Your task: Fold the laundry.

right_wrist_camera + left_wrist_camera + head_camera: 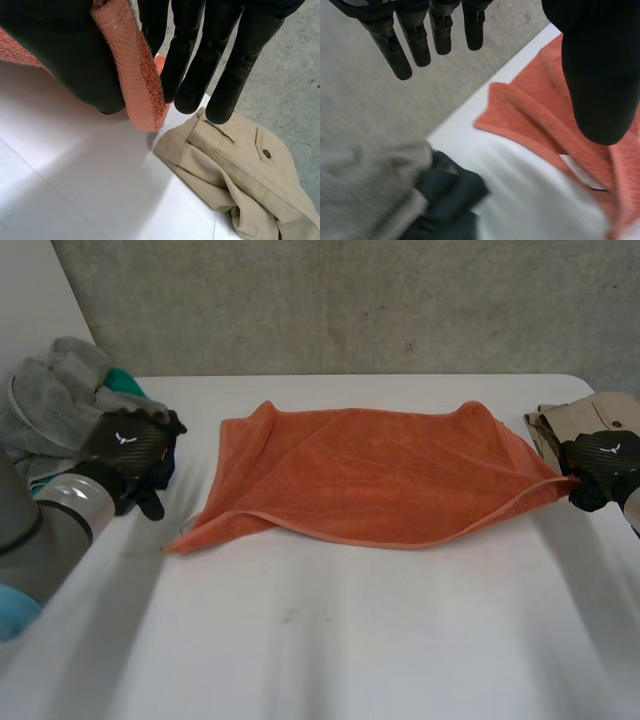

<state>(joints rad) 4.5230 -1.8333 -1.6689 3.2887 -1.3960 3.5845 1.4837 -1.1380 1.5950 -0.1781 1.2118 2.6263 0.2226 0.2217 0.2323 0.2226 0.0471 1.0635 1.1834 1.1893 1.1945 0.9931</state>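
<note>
Although the orange towel lies spread across the middle of the white table, it looks doubled over at most once and its edges are loose and uneven. I judge the folding barely begun: this towel needs squaring and further folds. A heap of clothes at the table's left end lies unfolded, and beige trousers at its right end lie folded in a bundle. In the head view the right hand is at the towel's right corner, which is drawn out toward it, and the left hand is at the heap's edge, apart from the towel's left corner. The right wrist view settles what the head view cannot: the towel's hemmed corner is pinched between the thumb and fingers, just above the trousers. The left wrist view shows that hand's fingers straight and holding nothing. Beyond its thumb are a towel corner and a white label, and under its palm a dark garment lies beside grey cloth.
</note>
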